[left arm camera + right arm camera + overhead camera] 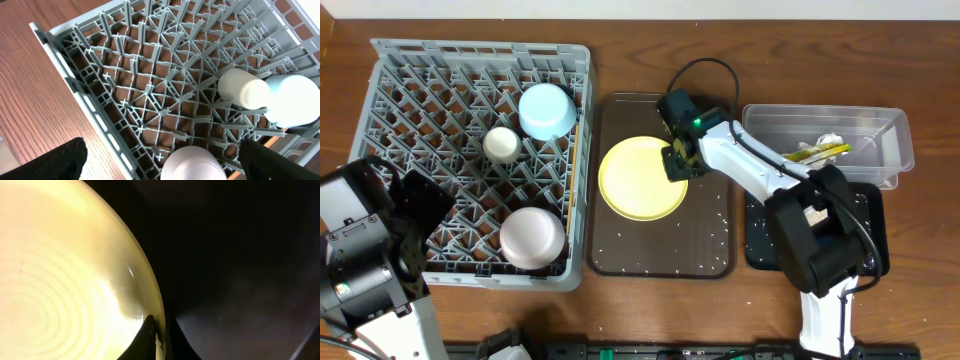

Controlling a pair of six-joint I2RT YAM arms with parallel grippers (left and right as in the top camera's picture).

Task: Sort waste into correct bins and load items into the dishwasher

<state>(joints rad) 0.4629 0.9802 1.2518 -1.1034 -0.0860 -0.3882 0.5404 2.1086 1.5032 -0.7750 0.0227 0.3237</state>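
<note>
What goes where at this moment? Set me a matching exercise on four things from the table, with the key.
Things:
1. yellow plate
2. light blue bowl
3. snack wrapper
4. black tray

Places:
A. inside the clear tub
B. on the table, partly hidden under the right arm
C. lying on the brown tray
D. standing in the grey rack

Pairs: 1-C, 2-D, 3-A, 4-B.

Left gripper (pixel 160 162) spread wide; right gripper (pixel 678 162) clamped.
</note>
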